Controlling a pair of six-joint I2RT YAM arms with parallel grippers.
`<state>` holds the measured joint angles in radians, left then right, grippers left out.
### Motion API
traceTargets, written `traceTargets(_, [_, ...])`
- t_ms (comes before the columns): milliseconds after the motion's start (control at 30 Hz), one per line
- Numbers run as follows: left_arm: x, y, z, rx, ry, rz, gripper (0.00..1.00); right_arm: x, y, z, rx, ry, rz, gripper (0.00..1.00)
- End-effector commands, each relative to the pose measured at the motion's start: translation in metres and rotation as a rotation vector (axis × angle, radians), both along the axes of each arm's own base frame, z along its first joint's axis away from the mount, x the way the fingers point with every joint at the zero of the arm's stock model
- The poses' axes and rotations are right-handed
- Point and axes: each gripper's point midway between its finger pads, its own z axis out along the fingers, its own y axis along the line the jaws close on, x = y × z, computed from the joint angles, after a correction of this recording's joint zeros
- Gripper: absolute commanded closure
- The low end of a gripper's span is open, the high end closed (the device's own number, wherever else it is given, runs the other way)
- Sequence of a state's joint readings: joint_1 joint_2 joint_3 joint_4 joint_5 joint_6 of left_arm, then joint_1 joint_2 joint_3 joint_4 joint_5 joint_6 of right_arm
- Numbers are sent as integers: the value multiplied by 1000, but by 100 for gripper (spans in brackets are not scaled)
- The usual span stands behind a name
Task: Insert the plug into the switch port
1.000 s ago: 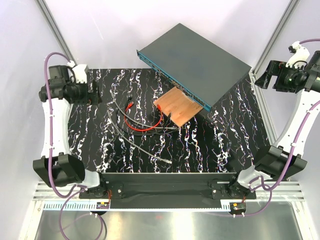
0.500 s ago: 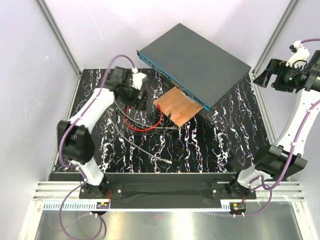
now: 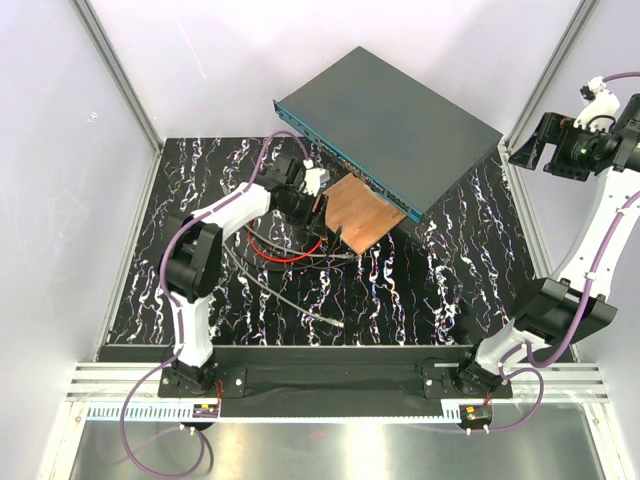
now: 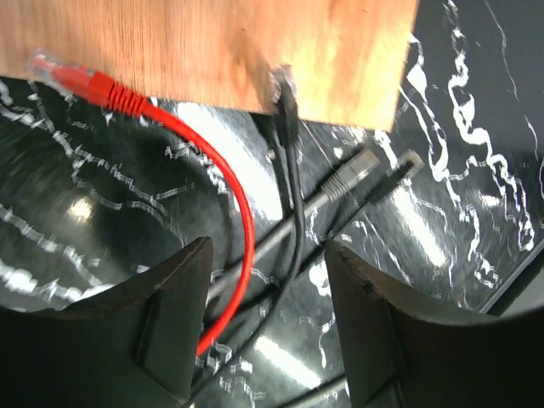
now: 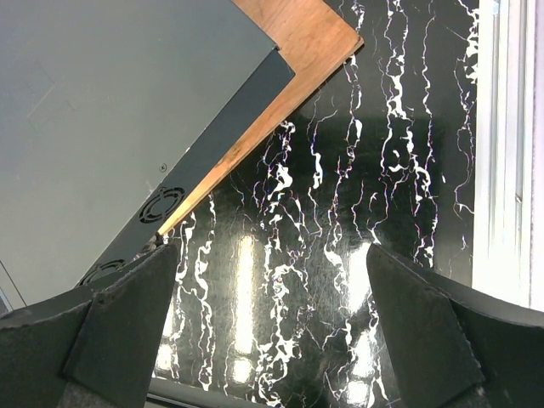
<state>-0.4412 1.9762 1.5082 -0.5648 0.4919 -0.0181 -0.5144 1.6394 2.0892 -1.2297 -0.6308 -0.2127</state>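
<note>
Even, bright white light fills the top view with soft shadows, while the glossy table (image 4: 442, 212) throws back glare patches in both wrist views, the left one smeared by blur around the red plug (image 4: 68, 75).

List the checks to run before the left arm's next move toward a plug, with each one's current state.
1. Left end effector open: ok, jaws apart, nothing held.
2. Plug between the jaws: not ok. The red plug lies ahead to the left on the wooden board, and the grey plug is ahead too. Only cables pass between the fingers.
3. Cables separated: not ok. The red cable is bunched with the grey and black ones.
4. Switch sockets free: cannot tell, too small in the top view.
5. Right end effector out of the way: ok, open, off by the switch's right corner.
</note>
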Motion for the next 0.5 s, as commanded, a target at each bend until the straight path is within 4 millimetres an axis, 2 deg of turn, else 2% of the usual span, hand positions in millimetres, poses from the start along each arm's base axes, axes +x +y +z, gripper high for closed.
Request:
traceTargets(0, [8,-22,-5,-90,15,6,40,-3,4,15,-1,-29,0,0])
traceTargets(167, [10,-26,-28,-77,59,24,41,-4,2,18,-15,-31,-2,0])
traceTargets(300, [10,-26,-38,-68,74,29,50,-4,2,19,-10,-26,-3,0])
traceTargets(400, [6,-26,-36,-81,84,19,67,-3,3,21,-5,-31,-3,0])
traceTargets(467, [3,-27,-31,-89,77,7,83,-3,4,22,2,-32,-1,0])
